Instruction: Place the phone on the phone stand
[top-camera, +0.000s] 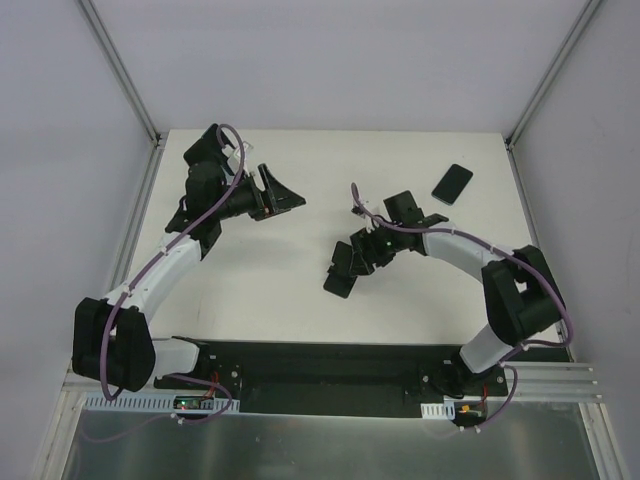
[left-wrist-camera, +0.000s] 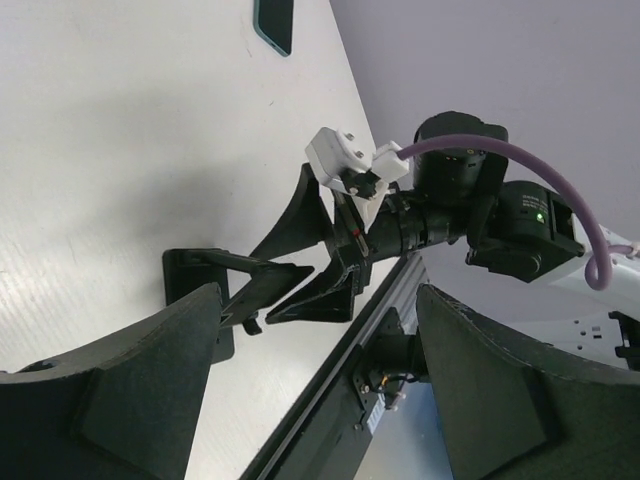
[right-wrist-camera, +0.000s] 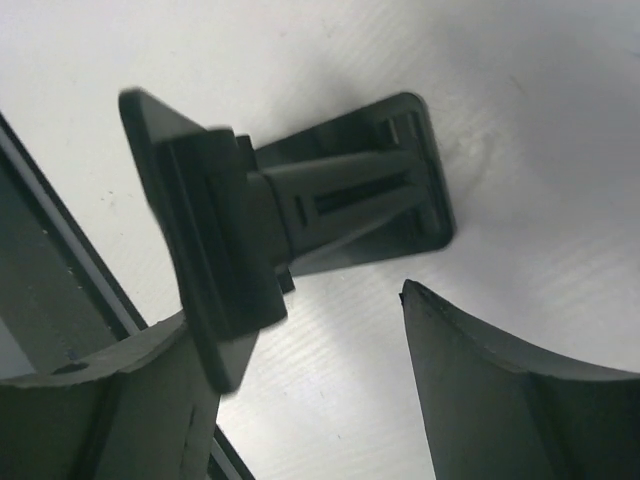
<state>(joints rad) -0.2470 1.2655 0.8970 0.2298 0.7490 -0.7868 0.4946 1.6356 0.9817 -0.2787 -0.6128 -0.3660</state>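
The dark phone (top-camera: 452, 183) lies flat at the back right of the table, and its end shows in the left wrist view (left-wrist-camera: 275, 20). The black phone stand (top-camera: 342, 272) sits mid-table with its base (right-wrist-camera: 420, 175) on the surface and its plate (right-wrist-camera: 200, 230) raised. My right gripper (top-camera: 362, 250) is open around the stand's plate, which lies against one finger (right-wrist-camera: 100, 400); the other finger (right-wrist-camera: 500, 390) stands apart. My left gripper (top-camera: 283, 195) hangs open and empty above the table's left middle, looking at the stand (left-wrist-camera: 215, 290).
The white table (top-camera: 260, 290) is bounded by frame posts (top-camera: 125, 70) at the back corners and a black rail (top-camera: 320, 365) along the near edge. The right arm (top-camera: 470, 250) arcs across the right half.
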